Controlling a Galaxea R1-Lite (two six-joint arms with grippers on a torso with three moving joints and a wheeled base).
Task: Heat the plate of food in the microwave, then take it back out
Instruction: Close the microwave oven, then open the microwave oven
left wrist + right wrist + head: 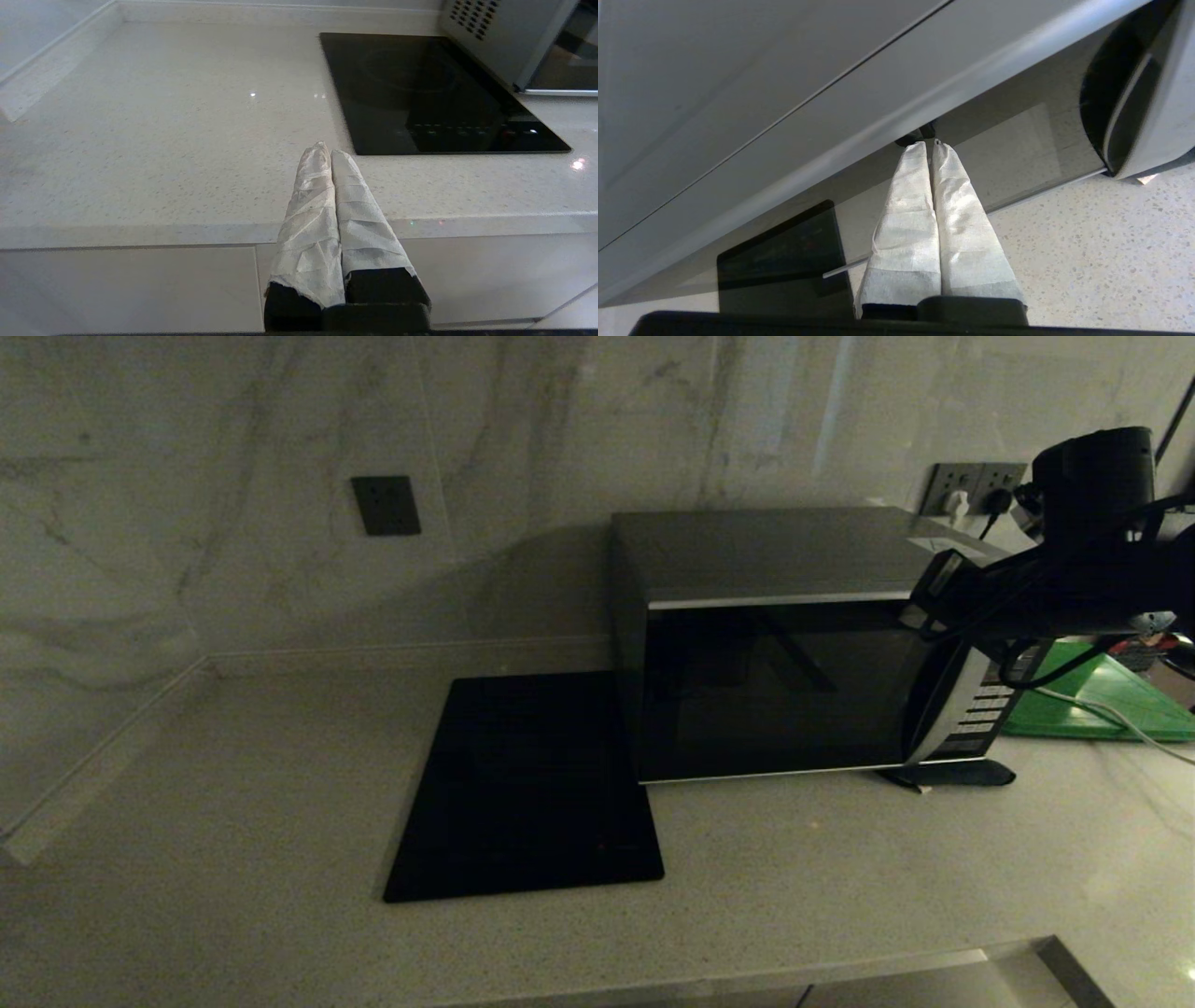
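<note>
Both end effectors closed: right end effector point(929, 144) against microwave point(775, 653) door; left end effector point(327, 151) parked at countertop point(163, 140) edge.

The right arm point(1074, 588) is reaching in from the head view's upper right, its right gripper point(928, 144) pressed closed. The left gripper point(327, 151) is sitting closed at lower centre of its wrist view.
</note>
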